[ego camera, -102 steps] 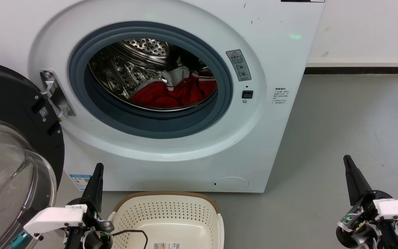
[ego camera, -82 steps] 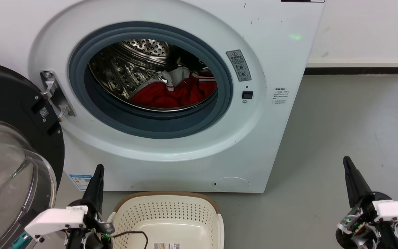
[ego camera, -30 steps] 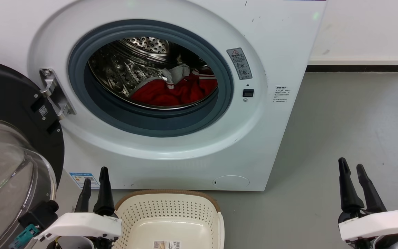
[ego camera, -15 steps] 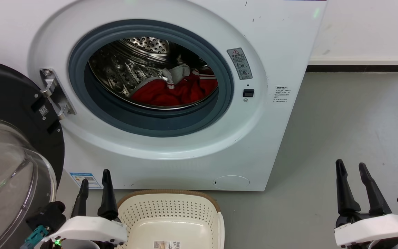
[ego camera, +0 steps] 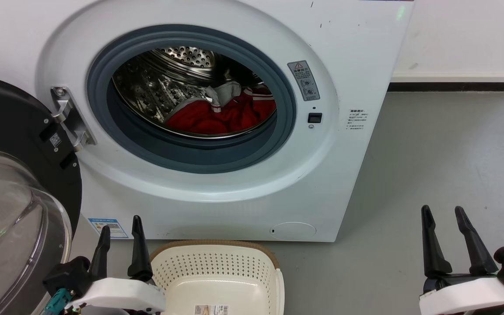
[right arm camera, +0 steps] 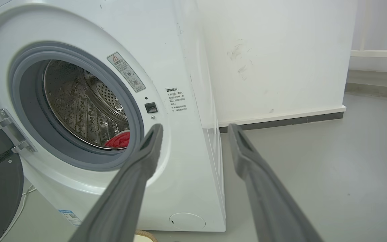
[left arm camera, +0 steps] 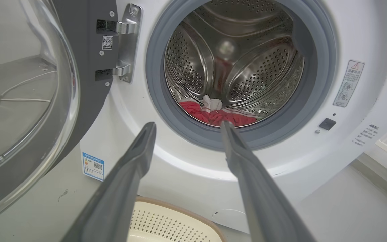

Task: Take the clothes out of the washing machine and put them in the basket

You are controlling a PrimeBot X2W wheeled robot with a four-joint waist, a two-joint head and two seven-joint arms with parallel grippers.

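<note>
The white washing machine stands with its door swung open to the left. Red clothes with a grey-white patch lie at the bottom of the steel drum; they also appear as clothes and clothes in the wrist views. The cream basket sits on the floor in front of the machine, its rim also at basket. My left gripper is open beside the basket's left edge. My right gripper is open, well above the floor to the right. Both hold nothing.
The open glass door with its black rim fills the left side, close to my left arm. Grey floor stretches to the right of the machine, ending at a white wall with a dark baseboard.
Both grippers turned from side-on to face-on and opened, fingers now spread. The left one shifted a little right, the right one left. The head camera moved slightly.
</note>
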